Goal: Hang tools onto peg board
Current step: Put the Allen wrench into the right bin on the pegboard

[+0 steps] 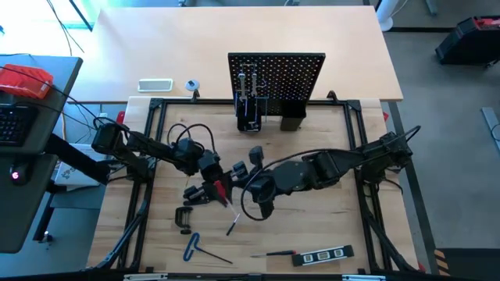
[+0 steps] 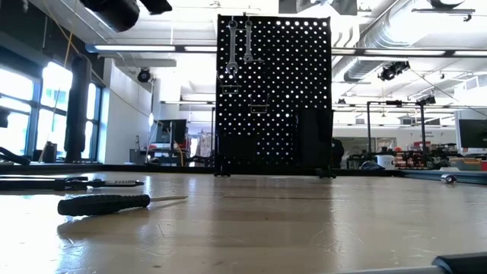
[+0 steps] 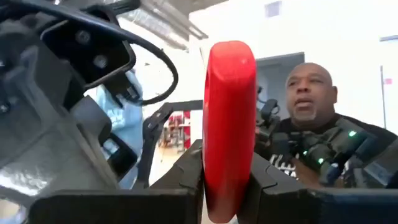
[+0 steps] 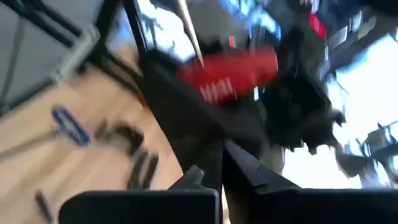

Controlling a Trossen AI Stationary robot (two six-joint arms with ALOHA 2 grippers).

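Above the middle of the table, the left gripper point(image 1: 216, 187) pinches a red-handled screwdriver point(image 1: 221, 190) by its handle, its long axis running diagonally in the high view, shaft toward the table's front. The right gripper point(image 1: 260, 190), jaws pressed together, is just beside it. The peg board point(image 1: 276, 76) carries two silver wrenches point(image 2: 239, 44) hanging upright; what its holder boxes point(image 1: 250, 112) contain I cannot tell.

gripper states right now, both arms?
Left gripper: closed on the red-handled screwdriver, lifted over the table's middle.
Right gripper: shut, holding nothing, close beside the left one.
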